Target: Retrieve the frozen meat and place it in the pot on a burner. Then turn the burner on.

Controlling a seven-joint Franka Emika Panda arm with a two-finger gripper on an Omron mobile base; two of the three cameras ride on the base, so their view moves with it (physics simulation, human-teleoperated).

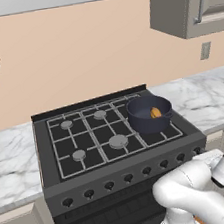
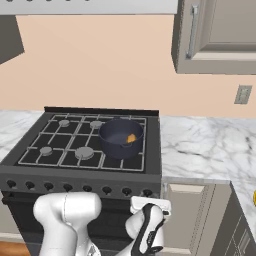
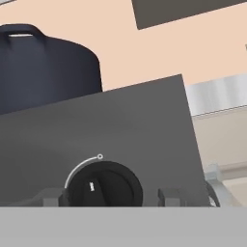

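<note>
Facing knob (image 3: 102,185) between spread fingertips (image 3: 48,197); pot (image 3: 46,67) above, beyond.

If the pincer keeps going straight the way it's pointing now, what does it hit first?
Most likely the black stove knob, centred between the pincer tips on the stove's front panel; remaining depth is unclear.
</note>
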